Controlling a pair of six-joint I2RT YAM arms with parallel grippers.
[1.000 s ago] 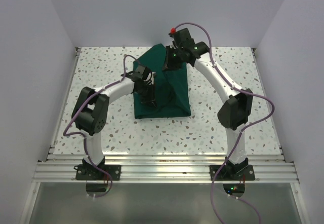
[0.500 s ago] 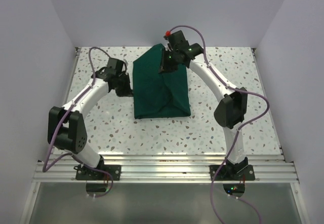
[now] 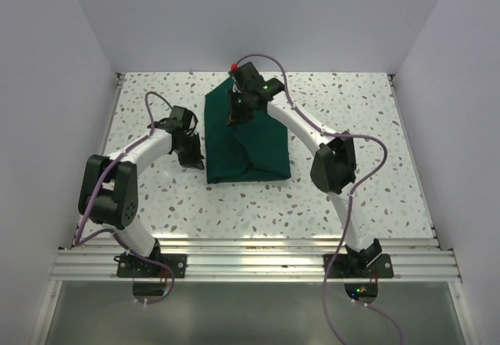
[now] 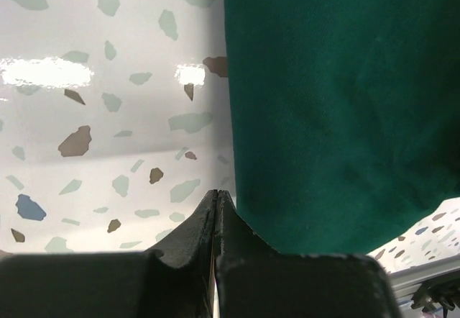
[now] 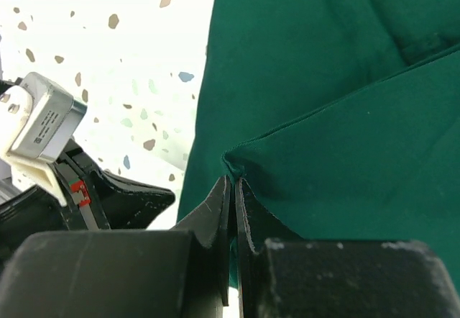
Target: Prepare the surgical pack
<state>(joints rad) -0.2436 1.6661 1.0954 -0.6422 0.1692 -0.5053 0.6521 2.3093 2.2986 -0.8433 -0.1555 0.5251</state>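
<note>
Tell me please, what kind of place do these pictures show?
Probably a robot test cell, not a real operating room: plain white walls enclose a speckled tabletop, the left arm and right arm are bolted to an aluminium rail, and a green cloth drape lies on the table.

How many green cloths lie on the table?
1: the green cloth lies at the centre of the table, one corner pinched by the right fingers. Another could hide underneath.
</note>
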